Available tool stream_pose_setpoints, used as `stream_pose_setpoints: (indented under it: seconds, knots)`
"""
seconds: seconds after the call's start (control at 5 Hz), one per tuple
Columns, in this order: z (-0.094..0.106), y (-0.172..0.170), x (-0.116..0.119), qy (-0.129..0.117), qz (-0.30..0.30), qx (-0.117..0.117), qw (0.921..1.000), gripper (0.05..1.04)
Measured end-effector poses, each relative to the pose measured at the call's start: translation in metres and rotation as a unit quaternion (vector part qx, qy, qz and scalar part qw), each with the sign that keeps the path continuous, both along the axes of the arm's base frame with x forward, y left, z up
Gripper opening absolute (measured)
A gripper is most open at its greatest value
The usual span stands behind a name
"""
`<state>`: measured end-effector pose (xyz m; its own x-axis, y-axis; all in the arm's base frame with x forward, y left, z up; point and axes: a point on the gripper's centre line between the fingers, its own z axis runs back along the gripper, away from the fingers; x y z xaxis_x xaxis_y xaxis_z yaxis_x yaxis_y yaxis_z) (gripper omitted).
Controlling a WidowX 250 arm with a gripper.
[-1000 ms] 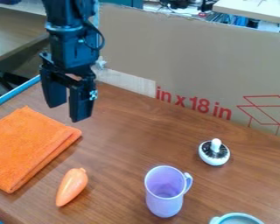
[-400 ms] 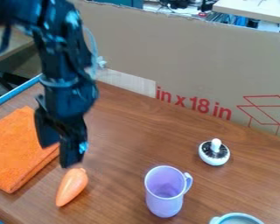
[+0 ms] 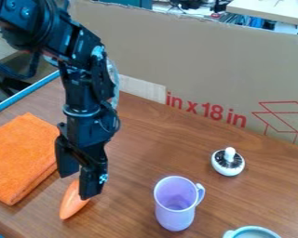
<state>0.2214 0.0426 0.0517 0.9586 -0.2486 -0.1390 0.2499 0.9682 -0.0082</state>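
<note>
we see the gripper (image 3: 77, 187) with its two fingers set wide, hanging over the carrot (image 3: 71, 204) and holding nothing that we can make out. the carrot lies toward the near left corner of the bench (image 3: 139, 162); one finger hides its upper end, so we cannot tell whether they touch. it is smooth and orange, tapering toward the near edge. just beside it, along the left edge, we have the cloth (image 3: 17, 155), folded, orange and fuzzy, its far right corner behind the gripper. to the right of the carrot, well apart, stands the cup (image 3: 174, 216), tall, lilac and smooth, its handle turned right. beyond the cup, nearer the far edge, sits a round white thing (image 3: 228, 167) with a stubby peg and a dark speckled top. by the near edge, the bowl (image 3: 253, 229) is cut off by our view. cardboard (image 3: 207, 65) walls off the far edge.
</note>
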Motion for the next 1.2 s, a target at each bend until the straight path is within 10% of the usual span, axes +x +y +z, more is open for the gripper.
stream_pose_setpoints:
  seconds: [0.4, 0.6, 0.8, 1.2]
  knots:
    - [-0.025, 0.005, -0.005, 0.04, 0.029, 0.04, 0.998, 0.949]
    - [-0.031, 0.01, -0.006, 0.066, 0.042, 0.077, 0.994, 0.691]
    - [-0.025, 0.004, -0.005, 0.077, 0.028, 0.051, 0.9953, 0.678]
    - [0.062, 0.03, 0.047, -0.028, 0.059, -0.033, 0.9973, 0.678]
